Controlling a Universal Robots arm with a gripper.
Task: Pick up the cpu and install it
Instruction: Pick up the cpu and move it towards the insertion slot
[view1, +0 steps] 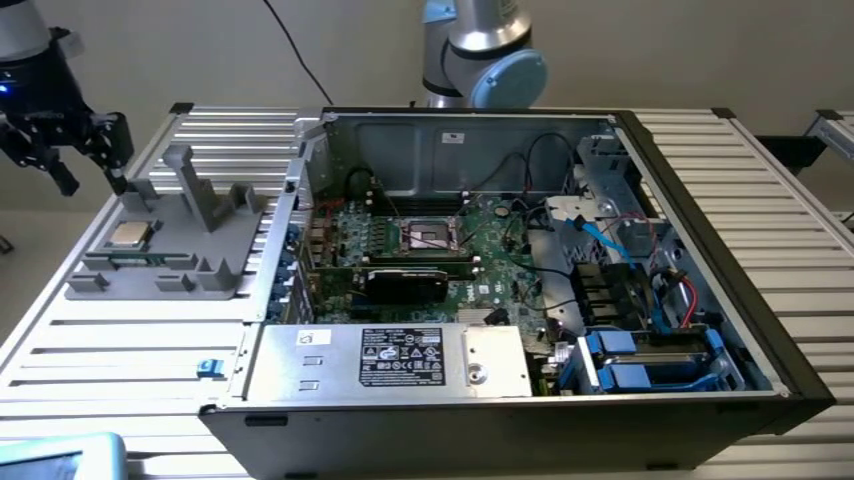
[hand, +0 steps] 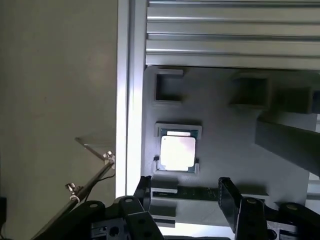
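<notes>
gripper (view1: 90, 172) (hand: 184, 194) near grey tray (view1: 200, 235) (hand: 225, 130), jaws spread wide
cpu (view1: 130, 234) (hand: 177, 152) flat in a tray pocket, untouched, at 9 o'clock of the open pc case (view1: 400, 150) holding the motherboard (view1: 507, 250); in the exterior view, gripper at cpu's 11 o'clock.

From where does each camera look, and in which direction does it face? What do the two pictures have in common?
Exterior view: sits high off the arm, looking down at an angle over the slatted table and the open computer case; it shows the hand at its left and an arm joint behind the case.
Wrist view: sits on the wrist, looking down past the open hand onto the grey parts holder.
Shared: the hand, the grey parts holder and the cpu lying in it.
</notes>
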